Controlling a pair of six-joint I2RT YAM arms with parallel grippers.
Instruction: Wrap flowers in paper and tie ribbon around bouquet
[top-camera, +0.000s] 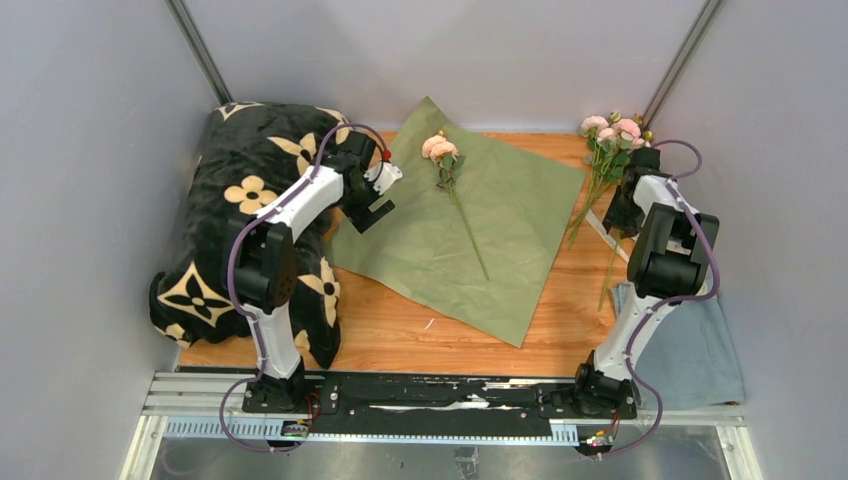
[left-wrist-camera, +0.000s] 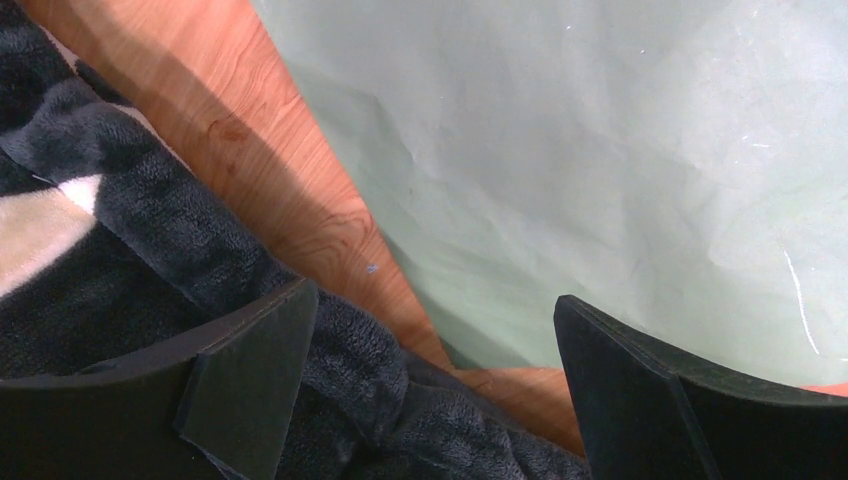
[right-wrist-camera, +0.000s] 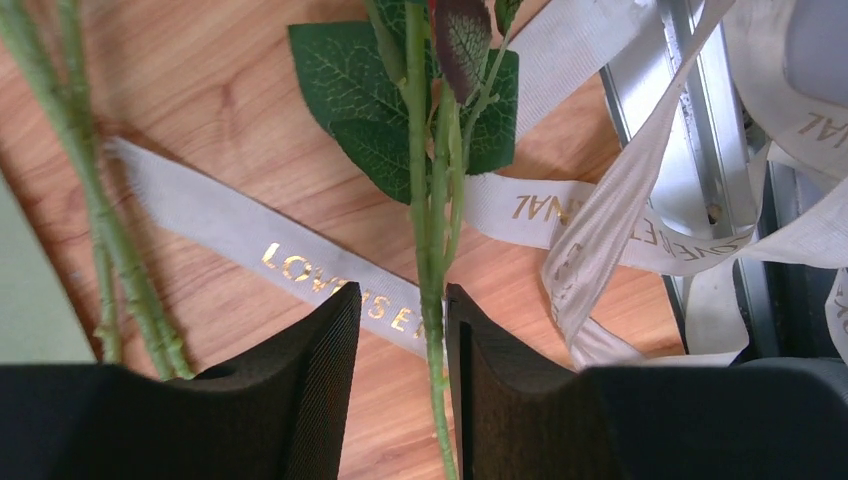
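Top external view: the paper (top-camera: 480, 235) lies flat on the wooden worktop (top-camera: 400, 335), olive face up, corners set like a diamond. One pink flower (top-camera: 441, 148) lies on it, bloom toward the far corner, its stalk running toward the middle of the sheet. The other flowers (top-camera: 612, 130) lie on bare wood just beyond the paper's right corner, blooms at the back, stalks trailing toward the near edge.

The left gripper (top-camera: 376, 203) hovers at the paper's left edge, beside the black blanket (top-camera: 250, 190) with cream flower print. In the left wrist view its fingers (left-wrist-camera: 250, 390) are spread wide over blanket, a wedge of wood and the sheet's edge.

The right gripper (right-wrist-camera: 403, 300) sits low over the stalks. Its fingers (right-wrist-camera: 300, 380) stand a narrow gap apart with one green stem (right-wrist-camera: 428, 250) in the gap. The stem rests against the finger on the view's right, and the gap is wider than the stem, so it is not pinched. The ribbon (right-wrist-camera: 230, 235), cream with gold lettering, lies under that stem and loops loosely to the right. A grey-blue cloth (top-camera: 700, 350) lies at the near right.
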